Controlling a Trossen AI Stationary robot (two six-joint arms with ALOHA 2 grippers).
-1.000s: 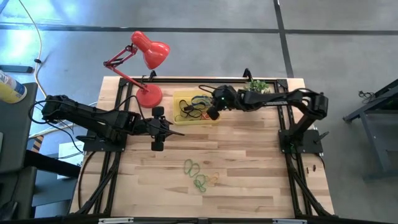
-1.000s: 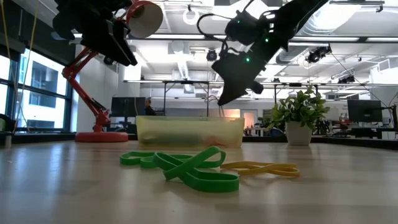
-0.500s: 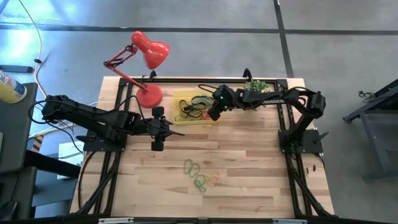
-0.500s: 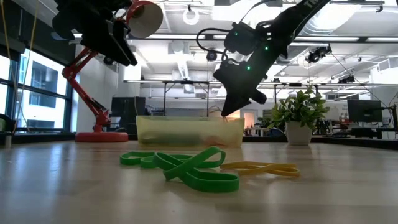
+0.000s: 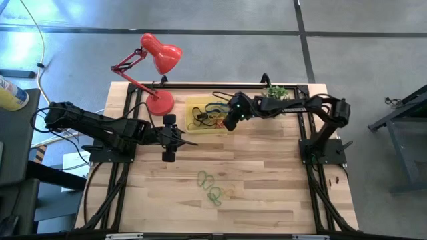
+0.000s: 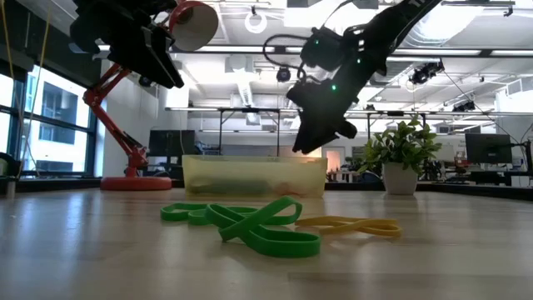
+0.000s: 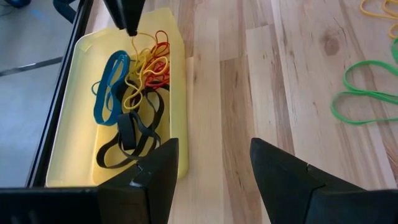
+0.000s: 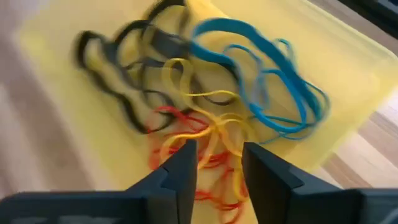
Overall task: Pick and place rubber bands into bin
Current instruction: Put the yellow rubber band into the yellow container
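The yellow bin [image 5: 190, 105] stands at the table's far side beside the red lamp. It holds black, blue, yellow and red rubber bands [image 7: 134, 93]. My right gripper [image 5: 227, 122] hangs open just above the bin's right end, fingers slanting down over the yellow and red bands [image 8: 211, 134]. Green rubber bands [image 5: 208, 183] and a yellow one [image 6: 350, 225] lie flat on the table near its front middle. My left gripper [image 5: 175, 137] hovers open above the table's left half, slanting down, nothing between its fingers. My right gripper stands with its fingers apart over the pile. In the left wrist view a yellow strand [image 7: 138, 42] runs from the pile up to the fingertips [image 7: 127, 22]. Whether it touches them I cannot tell.
A red desk lamp [image 5: 159, 59] stands left of the bin, its base [image 5: 160, 102] on the table's far left. A small potted plant [image 5: 275, 92] sits at the far right. Bare wood lies between the bin and the loose bands.
My right gripper has dipped a little toward the bin's right end and opened. The strand that hung below its tip now lies with the pile in the bin.
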